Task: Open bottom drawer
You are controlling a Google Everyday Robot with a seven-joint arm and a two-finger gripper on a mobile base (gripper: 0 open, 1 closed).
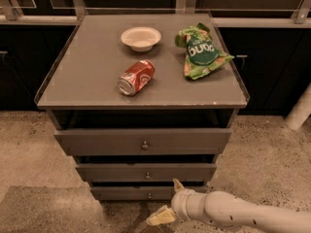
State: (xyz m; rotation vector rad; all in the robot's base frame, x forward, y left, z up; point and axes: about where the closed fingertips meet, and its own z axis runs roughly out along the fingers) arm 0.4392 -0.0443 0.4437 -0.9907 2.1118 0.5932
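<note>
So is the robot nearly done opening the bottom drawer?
Not yet. Done: the gripper is down by the bottom drawer, fingers open. In hand: it hangs close to the knob, not touching it. Left: grab the knob and pull the drawer out.

Speckled stone floor [272, 154], darker patch [43, 208] lower left. Grey 3-drawer cabinet [87, 76] stands before dark cupboards [272, 81]; white post [301, 110] at right. Warm, dim light. My gripper [167, 200] hangs low before the cabinet, fingers spread.
</note>
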